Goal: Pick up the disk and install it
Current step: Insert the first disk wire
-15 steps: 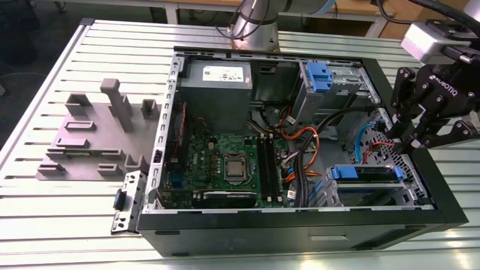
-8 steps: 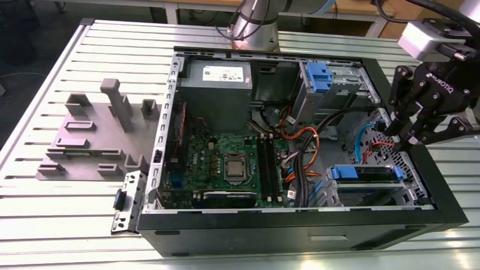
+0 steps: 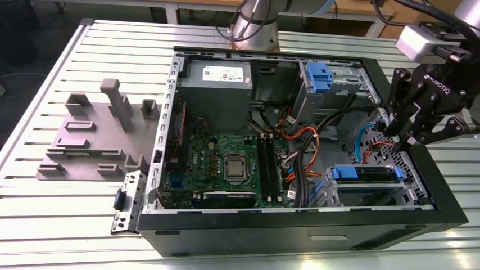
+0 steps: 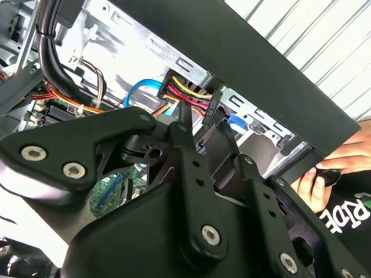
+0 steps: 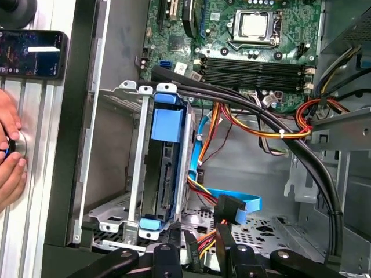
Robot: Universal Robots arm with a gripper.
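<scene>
One disk (image 5: 165, 168) sits in its bay; gripper (image 5: 203, 246) just beside.

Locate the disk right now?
The disk sits in the drive cage at the lower corner of the open PC case, on the exterior view's right, below the end effector.

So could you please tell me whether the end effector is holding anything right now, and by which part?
Nothing is held. The end effector is open above the case floor, and the disk sits in its bay.

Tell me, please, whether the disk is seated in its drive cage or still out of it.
In. The disk stands on edge between the drive cage walls, blue frame ends showing. Whether it is fully latched, cannot tell.
</scene>
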